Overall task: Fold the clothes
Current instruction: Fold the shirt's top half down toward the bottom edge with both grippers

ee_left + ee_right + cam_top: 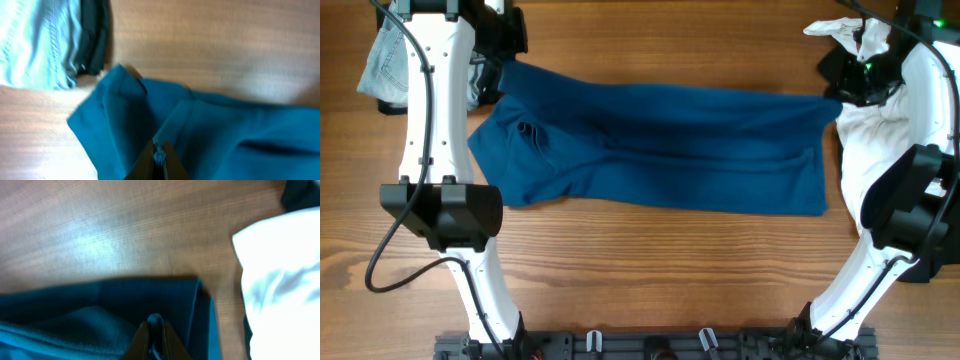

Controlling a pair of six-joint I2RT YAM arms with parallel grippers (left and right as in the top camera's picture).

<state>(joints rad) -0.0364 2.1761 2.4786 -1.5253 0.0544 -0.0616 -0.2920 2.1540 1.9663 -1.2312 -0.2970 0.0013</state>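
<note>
The dark-blue shirt (660, 150) lies stretched across the middle of the wooden table, folded lengthwise. My left gripper (159, 150) is shut on a pinch of the shirt (225, 145) at its far left corner. My right gripper (154, 327) is shut on the shirt (100, 315) at its far right corner. In the overhead view both grippers are visible at the ends of the arms. The light-blue denim jeans (388, 60) lie at the far left, also in the left wrist view (35, 45), beside a black garment (95, 35). The white top (870, 130) lies at the right, also in the right wrist view (280, 280).
The left arm (435, 120) and right arm (910, 190) stand over the table's side edges. A black rail (660, 345) runs along the near edge. Bare wood (660, 270) lies in front of the shirt.
</note>
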